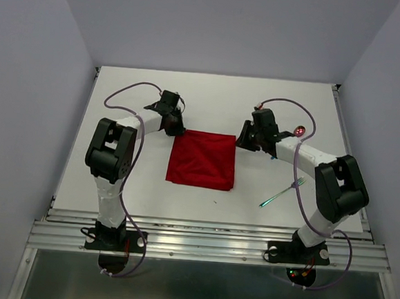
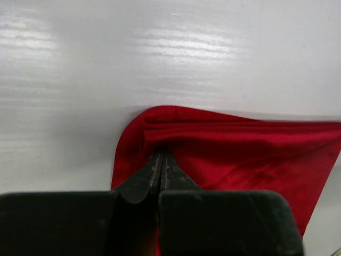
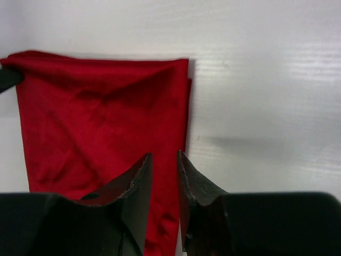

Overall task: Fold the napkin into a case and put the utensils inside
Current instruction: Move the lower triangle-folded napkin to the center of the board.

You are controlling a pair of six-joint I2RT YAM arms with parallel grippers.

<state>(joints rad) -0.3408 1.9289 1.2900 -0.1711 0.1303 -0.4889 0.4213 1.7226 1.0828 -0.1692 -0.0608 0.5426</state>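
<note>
The red napkin (image 1: 203, 159) lies flat on the white table as a folded square. My left gripper (image 1: 176, 129) is at its far left corner. In the left wrist view its jaws are pressed together at the tips (image 2: 161, 156), and the napkin (image 2: 240, 154) puckers into them. My right gripper (image 1: 245, 140) is at the far right corner. Its jaws (image 3: 164, 156) stand apart over the napkin's (image 3: 96, 117) right edge, with nothing pinched between them. The teal-handled fork (image 1: 283, 192) lies to the right of the napkin. The spoon's red-pink bowl (image 1: 299, 131) shows behind the right arm.
The table (image 1: 128, 185) is walled in by pale panels at the back and on both sides. A metal rail (image 1: 207, 240) runs along the near edge. Purple cables (image 1: 132, 92) loop above both arms.
</note>
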